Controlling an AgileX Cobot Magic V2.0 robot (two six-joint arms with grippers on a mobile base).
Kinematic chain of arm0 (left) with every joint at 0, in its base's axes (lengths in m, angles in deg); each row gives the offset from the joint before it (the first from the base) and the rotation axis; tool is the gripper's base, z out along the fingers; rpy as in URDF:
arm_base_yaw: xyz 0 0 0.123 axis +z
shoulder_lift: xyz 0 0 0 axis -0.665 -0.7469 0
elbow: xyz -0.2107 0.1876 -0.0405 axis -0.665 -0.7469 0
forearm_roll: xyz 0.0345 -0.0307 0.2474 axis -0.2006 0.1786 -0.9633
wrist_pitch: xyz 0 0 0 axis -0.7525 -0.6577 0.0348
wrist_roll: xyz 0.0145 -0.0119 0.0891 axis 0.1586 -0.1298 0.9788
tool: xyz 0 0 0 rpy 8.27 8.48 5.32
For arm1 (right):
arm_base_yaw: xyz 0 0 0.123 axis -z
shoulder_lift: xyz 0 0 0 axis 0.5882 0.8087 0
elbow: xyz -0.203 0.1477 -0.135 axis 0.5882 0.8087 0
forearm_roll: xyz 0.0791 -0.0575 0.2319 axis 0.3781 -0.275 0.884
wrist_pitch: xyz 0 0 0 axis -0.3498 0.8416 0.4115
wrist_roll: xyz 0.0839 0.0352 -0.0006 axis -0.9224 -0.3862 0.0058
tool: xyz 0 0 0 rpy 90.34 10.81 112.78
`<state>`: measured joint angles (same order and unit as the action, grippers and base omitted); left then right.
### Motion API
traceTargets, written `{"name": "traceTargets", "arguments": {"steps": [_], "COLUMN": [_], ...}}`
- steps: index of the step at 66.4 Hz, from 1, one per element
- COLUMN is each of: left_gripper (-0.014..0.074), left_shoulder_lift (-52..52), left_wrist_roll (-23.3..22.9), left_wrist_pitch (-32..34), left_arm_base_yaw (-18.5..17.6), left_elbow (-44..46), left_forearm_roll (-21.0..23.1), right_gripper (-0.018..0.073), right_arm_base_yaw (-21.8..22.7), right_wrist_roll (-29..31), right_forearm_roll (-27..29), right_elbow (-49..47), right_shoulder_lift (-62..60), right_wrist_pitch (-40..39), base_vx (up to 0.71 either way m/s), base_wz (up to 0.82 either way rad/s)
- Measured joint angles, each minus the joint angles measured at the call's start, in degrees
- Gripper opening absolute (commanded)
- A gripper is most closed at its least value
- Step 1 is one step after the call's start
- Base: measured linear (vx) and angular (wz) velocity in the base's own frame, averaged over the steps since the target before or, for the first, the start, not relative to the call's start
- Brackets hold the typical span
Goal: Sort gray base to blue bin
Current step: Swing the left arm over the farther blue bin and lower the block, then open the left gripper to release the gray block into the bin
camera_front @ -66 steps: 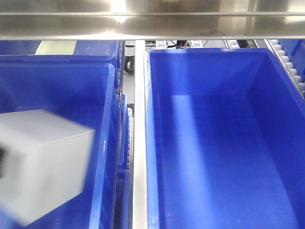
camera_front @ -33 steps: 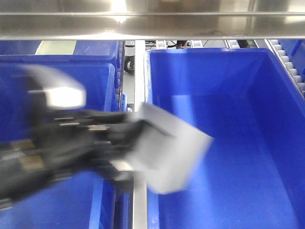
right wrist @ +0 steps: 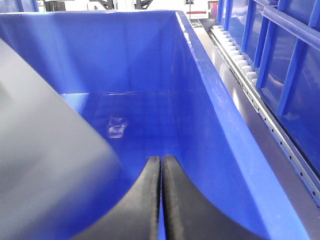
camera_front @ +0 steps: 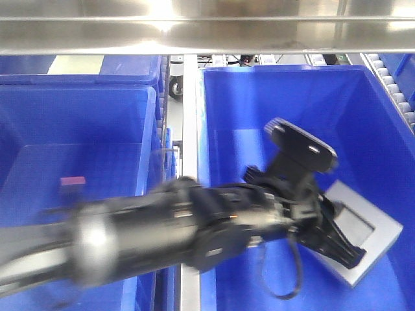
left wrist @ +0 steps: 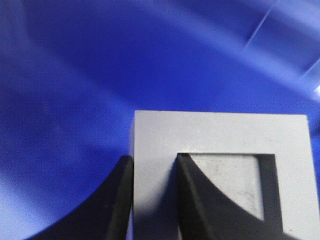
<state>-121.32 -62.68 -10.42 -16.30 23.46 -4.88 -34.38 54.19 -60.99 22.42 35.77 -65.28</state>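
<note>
Within the last second the left gripper [camera_front: 337, 243] has swung the gray base [camera_front: 363, 236] rightward over the divider and down inside the blue bin [camera_front: 285, 84], fingers clamped across one recess wall, so release appears next.

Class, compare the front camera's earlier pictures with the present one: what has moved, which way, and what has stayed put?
The left gripper carried the gray base rightward, from over the left crate, across the metal divider, and down into the blue bin. Its fingers are still clamped on one wall of the base. The crates and divider have not moved.
</note>
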Motion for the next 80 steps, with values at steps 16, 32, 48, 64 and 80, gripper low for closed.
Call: {"name": "traceTargets", "arguments": {"steps": [16, 32, 48, 64, 80], "left_gripper": [0.0120, 0.0267, 0.0382, 0.0316, -0.0010], "left_shoulder_lift": [-6.74, -9.01, -8.96, -6.44, 0.96], "left_wrist_roll": [0.00, 0.00, 0.00, 0.00, 0.00], "left_wrist_pitch": [-3.93, -4.84, -4.00, -8.20, -11.14], "left_arm_base_yaw": [0.00, 0.00, 0.00, 0.00, -0.68], "left_elbow": [2.99, 3.28, 3.49, 3.49, 0.91], "left_forearm_roll": [0.00, 0.00, 0.04, 0.18, -1.75], "right_gripper": [-0.0005, -0.0005, -0.0005, -0.0005, -0.0005], "right_arm_base_yaw": [0.00, 0.00, 0.00, 0.00, 0.00], "right_wrist_roll": [0.00, 0.00, 0.00, 0.00, 0.00], "right_forearm_roll": [0.00, 0.00, 0.00, 0.00, 0.00], "right_elbow": [0.00, 0.00, 0.00, 0.00, 0.00], "right_shoulder_lift": [0.00, 0.00, 0.00, 0.00, 0.00], "right_wrist_pitch": [0.00, 0.00, 0.00, 0.00, 0.00], "base_vx": [0.00, 0.00, 0.00, 0.00, 0.00], "base_wz": [0.00, 0.00, 0.00, 0.00, 0.00]}}
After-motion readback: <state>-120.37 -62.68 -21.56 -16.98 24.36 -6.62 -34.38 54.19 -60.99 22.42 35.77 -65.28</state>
